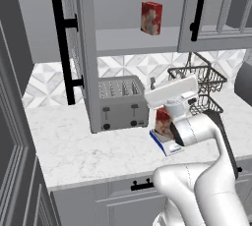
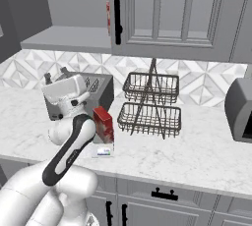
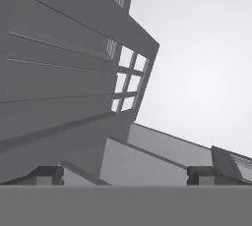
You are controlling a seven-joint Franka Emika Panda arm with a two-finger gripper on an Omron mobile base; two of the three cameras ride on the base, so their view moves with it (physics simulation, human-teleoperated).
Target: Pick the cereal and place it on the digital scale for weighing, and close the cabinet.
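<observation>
Cereal (image 2: 104, 124) stands on digital scale (image 2: 102, 150), below open, empty pincer (image 3: 125, 175).

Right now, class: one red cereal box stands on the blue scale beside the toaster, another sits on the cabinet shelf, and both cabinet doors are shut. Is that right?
Not quite. The cabinet is open: the left base view shows its left door swung out. One cereal box does stand on the digital scale beside the toaster, another on the shelf.
</observation>
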